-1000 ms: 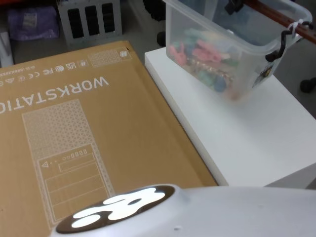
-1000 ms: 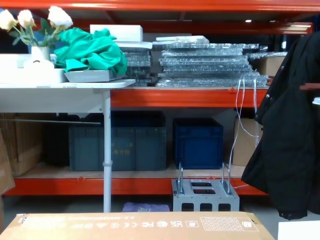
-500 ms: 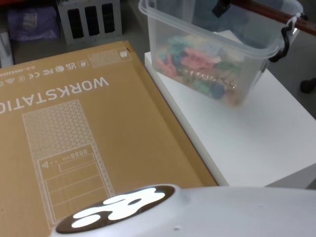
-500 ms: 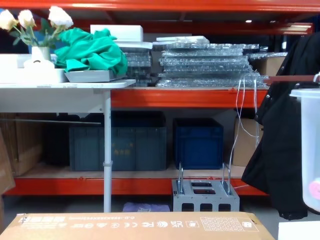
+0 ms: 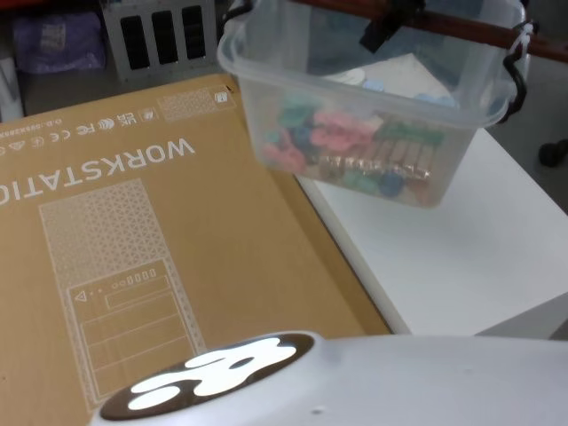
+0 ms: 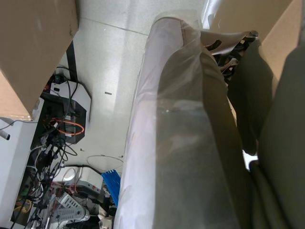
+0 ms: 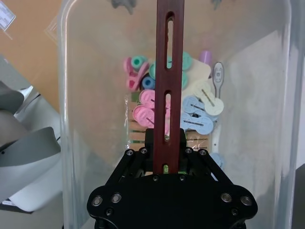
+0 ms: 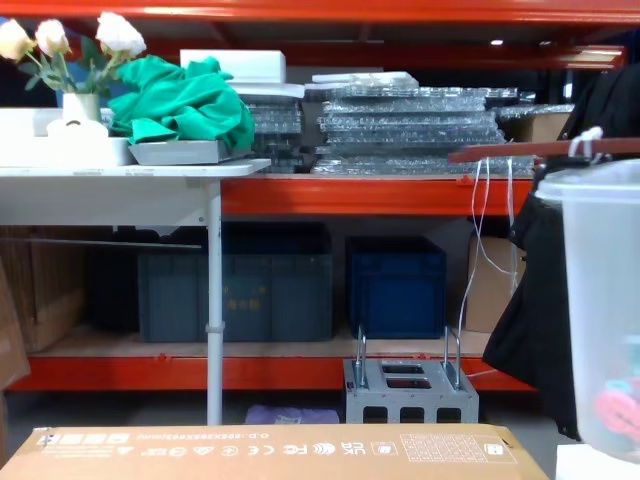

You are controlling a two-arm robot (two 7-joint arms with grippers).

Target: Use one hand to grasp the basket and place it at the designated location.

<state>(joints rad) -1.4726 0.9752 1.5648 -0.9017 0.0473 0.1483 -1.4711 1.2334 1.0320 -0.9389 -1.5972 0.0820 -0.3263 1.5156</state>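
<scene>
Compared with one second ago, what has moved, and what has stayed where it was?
The basket has moved to the robot's left: it was over the white table, and now its left end hangs over the edge of the cardboard box. In the chest view it has come in from the right. The right gripper stays shut on the handle. Cardboard box and white table have not moved.

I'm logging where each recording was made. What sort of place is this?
Probably a warehouse or stockroom: orange-red steel racking, dark blue crates on its lower shelf, and wrapped stacks of goods on the shelf above.
</scene>
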